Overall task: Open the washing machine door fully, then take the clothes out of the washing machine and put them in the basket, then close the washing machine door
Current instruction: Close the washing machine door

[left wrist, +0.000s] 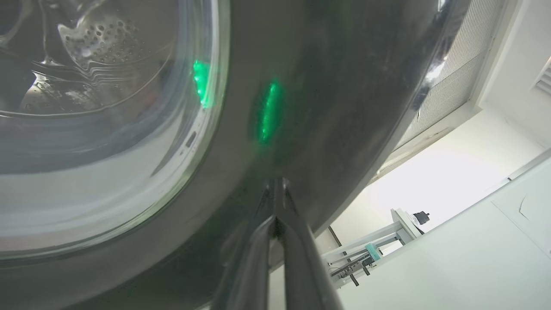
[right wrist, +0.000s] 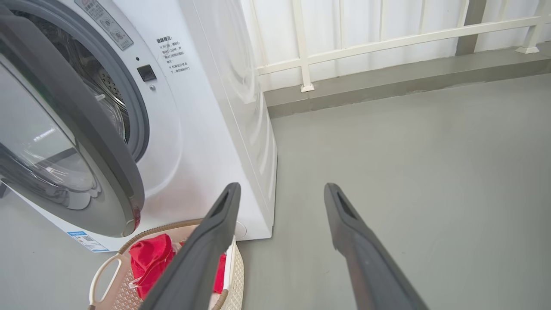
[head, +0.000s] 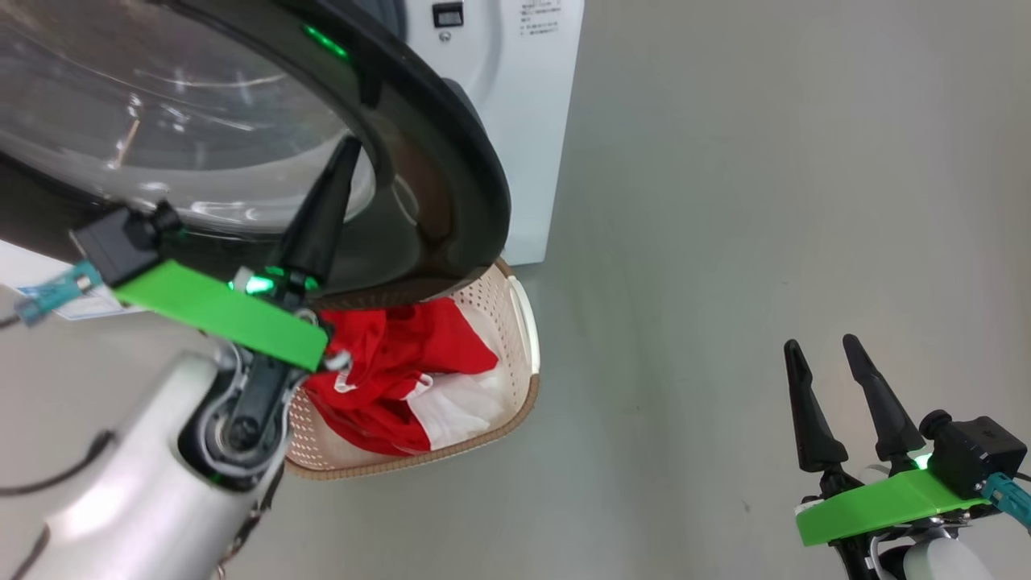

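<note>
The left gripper (head: 348,153), fingers pressed together, has its tips at the wide glossy black rim of the round glass-windowed washing machine door (head: 451,161). The door stands partly open from the white front-loading washing machine (head: 523,121). Bright red and white fabric clothes (head: 403,354) lie in the cream perforated plastic basket (head: 495,302) on the grey floor (head: 725,242) below the door. The right gripper (head: 821,348) hangs wide and empty, well apart.

Glossy black for the door (head: 451,185) rim at upper left — clear glass inside, green glints. White for the machine (head: 523,121), small black print at top. Bright red with a white panel for the clothes (head: 403,354). Cream, dotted with holes, brown-rimmed — the basket (head: 495,302). Flat grey for the floor (head: 765,201). Black on the right gripper (head: 821,342), vivid green on its plate (head: 886,499).
</note>
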### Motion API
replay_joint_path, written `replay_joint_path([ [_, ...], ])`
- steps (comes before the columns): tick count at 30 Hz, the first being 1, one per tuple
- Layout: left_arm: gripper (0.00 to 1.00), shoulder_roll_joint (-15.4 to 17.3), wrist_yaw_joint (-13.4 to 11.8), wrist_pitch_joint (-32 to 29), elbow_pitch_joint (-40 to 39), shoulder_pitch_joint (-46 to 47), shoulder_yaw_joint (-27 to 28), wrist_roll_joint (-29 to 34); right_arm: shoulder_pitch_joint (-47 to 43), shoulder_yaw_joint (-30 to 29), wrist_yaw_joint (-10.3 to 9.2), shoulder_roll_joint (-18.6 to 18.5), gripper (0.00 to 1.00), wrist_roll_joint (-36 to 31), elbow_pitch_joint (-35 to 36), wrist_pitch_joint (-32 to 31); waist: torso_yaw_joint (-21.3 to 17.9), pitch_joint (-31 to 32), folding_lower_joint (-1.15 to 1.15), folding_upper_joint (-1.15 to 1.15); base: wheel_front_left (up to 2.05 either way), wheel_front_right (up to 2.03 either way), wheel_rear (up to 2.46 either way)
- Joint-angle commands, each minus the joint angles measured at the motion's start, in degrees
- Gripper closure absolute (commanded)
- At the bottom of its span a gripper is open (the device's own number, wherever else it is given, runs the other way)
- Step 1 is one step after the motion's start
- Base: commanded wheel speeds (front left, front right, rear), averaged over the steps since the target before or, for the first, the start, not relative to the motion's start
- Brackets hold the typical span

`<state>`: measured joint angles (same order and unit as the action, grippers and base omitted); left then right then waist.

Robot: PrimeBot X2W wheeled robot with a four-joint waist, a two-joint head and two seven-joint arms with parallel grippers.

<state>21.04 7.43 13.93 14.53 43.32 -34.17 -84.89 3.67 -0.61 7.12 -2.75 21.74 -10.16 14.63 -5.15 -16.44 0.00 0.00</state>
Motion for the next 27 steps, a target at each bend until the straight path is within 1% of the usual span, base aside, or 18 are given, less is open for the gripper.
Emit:
replay_joint_path([
  [1,1.00,2.2,0.1,0.6,-0.8,-0.8,1.7,-0.8,-0.6,1.4,0.36,-0.3,0.00,0.1,1.1,0.4,0.8,1.1,0.00,0.00,0.00,0.00,0.00],
  [7,1.00,1.5,0.1,1.0,-1.1,-6.1,2.2,-0.4,-2.0,1.5,0.36,-1.1,0.00,-0.1,1.0,0.4,2.5,3.7,0.00,0.00,0.00,0.00,0.00],
  [17,1.00,0.5,0.1,1.1,-0.9,-16.8,6.2,2.6,-4.8,1.4,0.36,-2.2,0.00,0.1,0.8,0.4,4.9,7.5,0.00,0.00,0.00,0.00,0.00],
  [19,0.88,0.3,0.1,1.1,-1.0,-19.1,7.2,3.1,-5.3,1.3,0.36,-2.3,0.00,0.1,0.7,0.4,5.2,8.1,0.00,0.00,0.00,0.00,0.00],
  [20,0.77,0.2,0.1,1.1,-1.1,-20.3,7.7,3.4,-5.6,1.2,0.36,-2.4,0.00,0.1,0.7,0.4,5.4,8.5,0.00,0.00,0.00,0.00,0.00],
  [21,0.71,0.1,0.1,1.1,-1.1,-21.4,8.1,3.7,-5.9,1.1,0.36,-2.5,0.00,0.1,0.7,0.4,5.5,8.7,0.00,0.00,0.00,0.00,0.00],
  [27,0.53,-0.5,0.1,1.1,-0.6,-26.7,10.8,5.9,-7.5,0.8,0.36,-2.8,0.00,0.2,0.7,0.4,6.6,10.2,0.00,0.00,0.00,0.00,0.00],
])
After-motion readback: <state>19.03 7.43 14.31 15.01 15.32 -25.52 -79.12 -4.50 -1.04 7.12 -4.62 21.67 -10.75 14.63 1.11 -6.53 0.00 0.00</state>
